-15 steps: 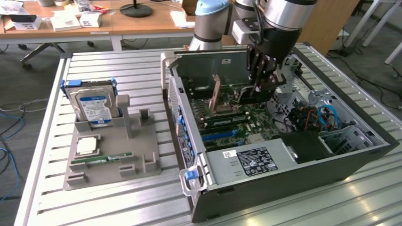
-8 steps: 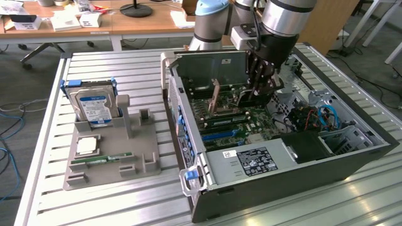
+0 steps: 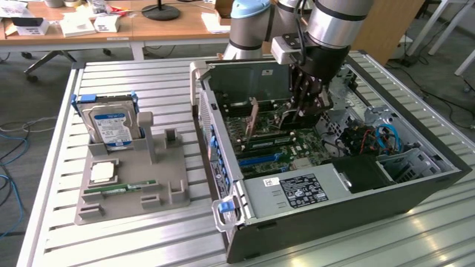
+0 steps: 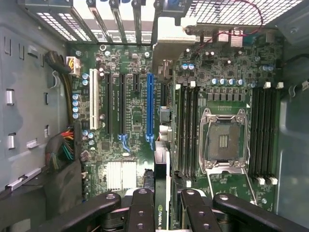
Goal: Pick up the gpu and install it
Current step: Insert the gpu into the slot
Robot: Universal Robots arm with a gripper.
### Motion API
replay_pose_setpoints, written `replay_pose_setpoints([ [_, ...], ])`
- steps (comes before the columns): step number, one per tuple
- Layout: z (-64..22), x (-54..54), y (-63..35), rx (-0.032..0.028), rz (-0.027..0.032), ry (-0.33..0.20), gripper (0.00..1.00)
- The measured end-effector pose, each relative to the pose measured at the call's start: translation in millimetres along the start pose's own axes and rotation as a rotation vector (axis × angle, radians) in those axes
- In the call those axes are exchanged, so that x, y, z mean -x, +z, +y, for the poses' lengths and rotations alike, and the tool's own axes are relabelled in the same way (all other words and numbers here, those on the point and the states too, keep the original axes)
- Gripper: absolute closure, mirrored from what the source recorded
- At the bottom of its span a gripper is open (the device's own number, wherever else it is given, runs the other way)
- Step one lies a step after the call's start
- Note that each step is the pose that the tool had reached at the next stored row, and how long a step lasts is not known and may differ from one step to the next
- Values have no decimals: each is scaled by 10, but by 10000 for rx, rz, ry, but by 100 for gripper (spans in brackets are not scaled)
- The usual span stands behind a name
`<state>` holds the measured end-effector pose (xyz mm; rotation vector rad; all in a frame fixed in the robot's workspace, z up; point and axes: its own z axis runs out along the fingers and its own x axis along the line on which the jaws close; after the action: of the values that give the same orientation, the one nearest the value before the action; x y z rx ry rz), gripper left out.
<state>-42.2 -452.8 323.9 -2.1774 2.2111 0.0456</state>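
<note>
Hand point(image 3: 308, 111) reaches down into the open computer case point(image 3: 356, 214), which lies on its side on the slatted metal desk point(image 3: 148, 239). In the wrist view the hand point(image 4: 164, 193) is narrowed onto the gpu point(image 4: 161, 210), its fingers point(image 4: 143, 208) pressed against both faces of the card, which is seen edge-on and carries a green NVIDIA mark. The gpu stands upright over the motherboard point(image 4: 130, 145), between the blue expansion slot point(image 4: 150, 106) and the RAM slots point(image 4: 186, 125) beside the CPU socket point(image 4: 224, 140); whether its edge sits in a slot cannot be told. On the exterior view's left, well apart from the case, a grey holder point(image 3: 159, 167) carries an upright hard drive point(image 3: 111, 125) and a flat green RAM stick point(image 3: 119, 190)
</note>
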Motion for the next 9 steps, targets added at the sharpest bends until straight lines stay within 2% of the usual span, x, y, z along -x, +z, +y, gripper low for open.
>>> replay_pose_setpoints([
  [9,16,-5,105,-1,23,0,74],
])
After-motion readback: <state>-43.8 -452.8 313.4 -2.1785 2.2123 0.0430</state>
